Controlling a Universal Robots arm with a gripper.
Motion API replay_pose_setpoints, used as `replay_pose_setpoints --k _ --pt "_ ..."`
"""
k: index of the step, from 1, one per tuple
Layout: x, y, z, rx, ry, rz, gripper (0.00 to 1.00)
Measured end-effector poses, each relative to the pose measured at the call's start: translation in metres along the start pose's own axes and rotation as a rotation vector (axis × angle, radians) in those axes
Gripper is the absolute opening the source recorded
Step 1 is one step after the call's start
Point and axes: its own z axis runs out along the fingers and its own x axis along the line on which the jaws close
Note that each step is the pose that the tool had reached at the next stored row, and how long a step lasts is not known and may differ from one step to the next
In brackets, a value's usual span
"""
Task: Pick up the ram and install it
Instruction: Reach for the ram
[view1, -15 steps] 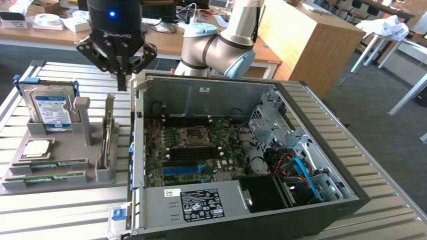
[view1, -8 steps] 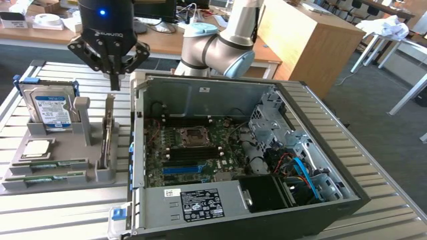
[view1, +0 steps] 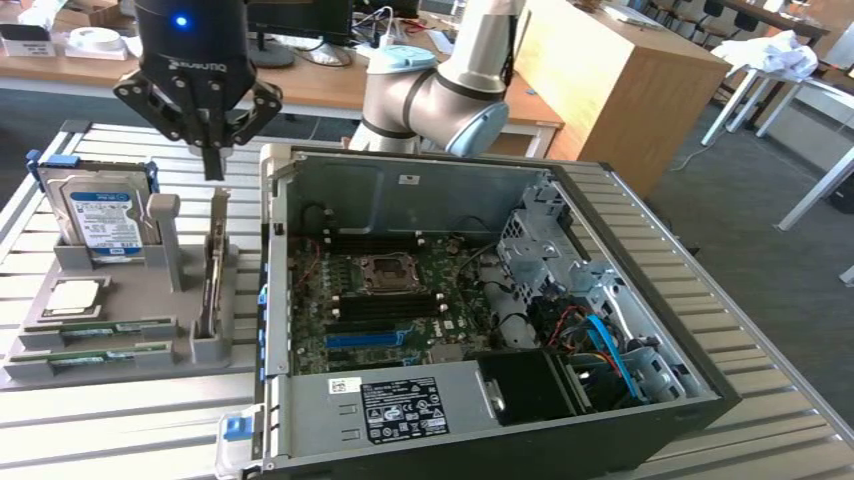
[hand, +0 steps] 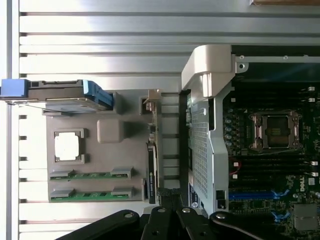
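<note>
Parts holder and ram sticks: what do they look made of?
Parts holder: matte grey plastic, likely; uniform dull colour, blocky moulded shapes. Ram sticks: green circuit board, flat and thin, ends seated in grey clips; chips too small to judge.

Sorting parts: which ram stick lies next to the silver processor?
The ram stick directly beside the processor; the other stick lies at the holder's outer edge.

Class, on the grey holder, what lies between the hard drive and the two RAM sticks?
The square silver processor sits there, in its own recess of the grey holder, between the hard drive and the RAM sticks; the exterior view shows it.
</note>
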Motion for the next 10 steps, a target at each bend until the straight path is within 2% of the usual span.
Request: replay_pose_setpoints --k 10 --pt "0.023 0.0008 -0.0002 0.0000 0.0002 -0.003 0.10"
